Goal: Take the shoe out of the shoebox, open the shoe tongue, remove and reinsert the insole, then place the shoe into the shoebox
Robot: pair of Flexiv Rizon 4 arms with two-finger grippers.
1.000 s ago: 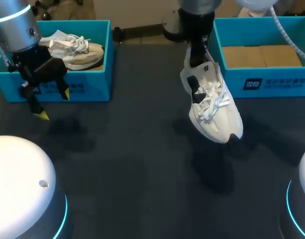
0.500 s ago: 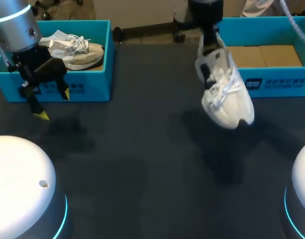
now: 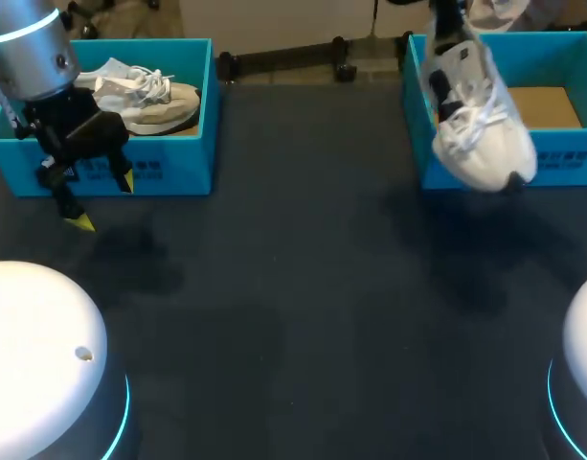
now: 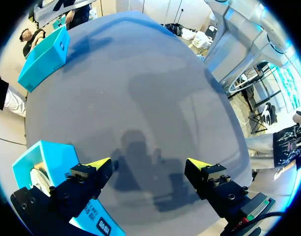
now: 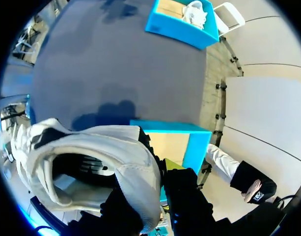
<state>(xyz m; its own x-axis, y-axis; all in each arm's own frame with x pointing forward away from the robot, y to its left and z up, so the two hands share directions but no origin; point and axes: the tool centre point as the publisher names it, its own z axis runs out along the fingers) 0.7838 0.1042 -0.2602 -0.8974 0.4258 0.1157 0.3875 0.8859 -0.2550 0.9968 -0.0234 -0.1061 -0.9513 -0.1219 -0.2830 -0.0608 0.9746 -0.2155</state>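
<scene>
Right gripper (image 5: 157,194) is clamped on the heel of the white sneaker (image 3: 477,129), one finger inside the collar and one outside. The sneaker hangs clear of the table (image 3: 274,316), heel up and toe tilted down toward near-right. In the head view it overlaps the near-left corner of the right shoebox (image 3: 561,158). Can't tell from there whether it touches the wall. The right wrist view looks into the sneaker's opening, with the blue box wall and the brown cardboard floor (image 3: 547,105) just beyond the heel. The sneaker's shadow falls on the table near the box front.

Left gripper (image 4: 149,164) has its fingers spread wide with nothing between them and only bare table under the yellow tips. It hovers just in front of the near wall of the left shoebox (image 3: 178,172), at the far-left of the table. That box holds a second sneaker (image 3: 145,96), pale grey-white, lying on its side.

The two boxes sit well apart at the far edge, left and right.
</scene>
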